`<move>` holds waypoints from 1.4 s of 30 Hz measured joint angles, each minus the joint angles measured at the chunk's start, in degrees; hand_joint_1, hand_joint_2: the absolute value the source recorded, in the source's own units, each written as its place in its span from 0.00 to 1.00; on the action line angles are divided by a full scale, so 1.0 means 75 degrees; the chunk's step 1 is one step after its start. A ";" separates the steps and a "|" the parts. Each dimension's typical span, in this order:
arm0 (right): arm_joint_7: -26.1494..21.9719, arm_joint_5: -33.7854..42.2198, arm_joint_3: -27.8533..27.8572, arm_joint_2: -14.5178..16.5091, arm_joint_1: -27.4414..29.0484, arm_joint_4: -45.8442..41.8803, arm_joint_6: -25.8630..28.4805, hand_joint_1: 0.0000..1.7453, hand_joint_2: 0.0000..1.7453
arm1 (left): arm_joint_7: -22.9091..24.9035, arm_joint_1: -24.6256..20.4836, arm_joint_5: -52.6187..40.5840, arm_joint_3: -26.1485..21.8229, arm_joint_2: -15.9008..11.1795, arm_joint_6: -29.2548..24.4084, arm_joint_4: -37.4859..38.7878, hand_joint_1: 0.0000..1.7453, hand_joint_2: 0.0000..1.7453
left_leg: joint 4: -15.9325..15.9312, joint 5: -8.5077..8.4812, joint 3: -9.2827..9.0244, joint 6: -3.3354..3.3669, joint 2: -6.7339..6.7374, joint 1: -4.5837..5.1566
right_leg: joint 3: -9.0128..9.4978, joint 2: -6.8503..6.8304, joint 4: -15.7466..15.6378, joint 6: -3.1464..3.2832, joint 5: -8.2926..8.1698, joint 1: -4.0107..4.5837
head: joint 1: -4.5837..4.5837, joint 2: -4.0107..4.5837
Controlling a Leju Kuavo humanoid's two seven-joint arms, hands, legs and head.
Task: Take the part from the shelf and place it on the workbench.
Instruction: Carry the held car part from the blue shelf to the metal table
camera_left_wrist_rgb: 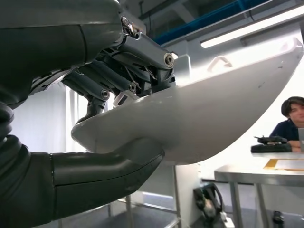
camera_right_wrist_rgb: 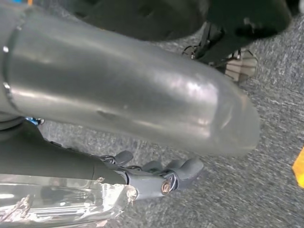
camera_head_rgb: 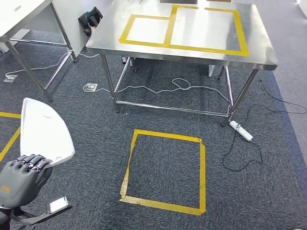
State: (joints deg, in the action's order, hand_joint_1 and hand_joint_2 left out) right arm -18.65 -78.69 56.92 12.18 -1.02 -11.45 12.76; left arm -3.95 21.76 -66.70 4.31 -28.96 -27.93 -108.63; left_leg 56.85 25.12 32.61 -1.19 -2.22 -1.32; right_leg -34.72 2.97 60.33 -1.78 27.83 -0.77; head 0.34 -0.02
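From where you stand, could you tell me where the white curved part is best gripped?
Best at the wider end of the white part, where the left robot hand holds it now: thumb under the thin shell, fingers over the top edge, coming from the robot's side. The panel is broad and curved, so its face offers nothing to close around. The edge grip looks workable, though possibly prone to tilting.

My left hand (camera_head_rgb: 21, 175) is low at eight o'clock, thumb under and fingers (camera_left_wrist_rgb: 107, 80) over the white part (camera_head_rgb: 41, 129). My right hand (camera_right_wrist_rgb: 157, 178) curls in, holding nothing.
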 joint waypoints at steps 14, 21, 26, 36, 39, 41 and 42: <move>-0.0036 -0.0109 -0.0003 -0.0065 -0.0026 -0.0003 -0.0036 0.00 0.00 | -0.0890 -0.0059 0.1004 0.0022 -0.0009 0.0219 -0.0046 0.86 1.00 | 0.0009 0.0045 0.0002 0.0120 0.0108 0.0135 | 0.0118 -0.0124 -0.0331 -0.0229 -0.0507 -0.0057 | -0.0002 0.0000; -0.0044 -0.0105 -0.0003 -0.0076 -0.0071 -0.0006 -0.0066 0.00 0.00 | -0.0772 -0.0267 0.1025 0.0017 0.0126 0.0501 -0.0044 0.86 1.00 | -0.0277 0.0197 -0.0378 0.0323 0.0213 0.0067 | -0.0819 -0.0303 0.1356 -0.0272 0.0110 -0.0046 | 0.0071 0.0000; 0.0000 -0.0106 -0.0003 -0.0071 0.0008 -0.0002 -0.0057 0.00 0.00 | -0.0723 -0.0258 0.0968 0.0012 0.0222 0.0584 -0.0044 0.86 1.00 | -0.0218 0.0451 -0.0657 -0.0017 0.0236 -0.0157 | -0.0624 -0.0348 0.0694 -0.0525 -0.0464 -0.0228 | 0.0083 0.0000; 0.0086 -0.0136 0.0000 -0.0057 0.0004 0.0012 -0.0023 0.00 0.00 | -0.0541 -0.0219 0.0862 -0.0089 0.0245 0.0626 -0.0042 0.86 1.00 | 0.1428 0.0374 0.0173 -0.0391 0.0272 -0.0203 | 0.0165 -0.0284 -0.0028 0.0031 -0.0082 -0.0188 | 0.0067 0.0000; 0.0086 -0.0137 0.0000 -0.0057 0.0025 0.0012 -0.0023 0.00 0.00 | -0.0534 -0.0183 0.0850 -0.0097 0.0247 0.0626 -0.0041 0.86 1.00 | 0.2058 0.1168 0.0999 -0.0292 0.0272 -0.0082 | 0.0594 -0.0227 -0.0204 0.0120 0.0141 -0.0114 | 0.0042 0.0000; 0.0086 -0.0137 0.0000 -0.0057 0.0032 0.0012 -0.0023 0.00 0.00 | -0.0533 -0.0166 0.0841 -0.0098 0.0247 0.0626 -0.0041 0.86 1.00 | 0.1665 0.1195 0.1147 -0.0157 0.0271 0.0010 | 0.0945 -0.0175 -0.0279 0.0137 0.0350 -0.0067 | 0.0039 0.0000; 0.0086 -0.0137 0.0000 -0.0057 0.0042 0.0013 -0.0023 0.00 0.00 | -0.0532 -0.0157 0.0838 -0.0099 0.0246 0.0626 -0.0040 0.86 1.00 | 0.1265 0.0762 0.1140 -0.0060 0.0273 0.0065 | 0.1091 -0.0158 -0.0318 0.0137 0.0467 -0.0052 | 0.0032 0.0000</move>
State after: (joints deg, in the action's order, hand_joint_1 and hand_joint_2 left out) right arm -18.01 -79.71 56.92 11.76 -0.71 -11.35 12.59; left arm -7.94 20.58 -60.41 3.57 -27.12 -23.23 -108.93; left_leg 66.34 30.84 41.16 -1.64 -0.17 -0.83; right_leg -26.54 1.79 57.95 -0.76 31.33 -1.16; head 0.58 -0.02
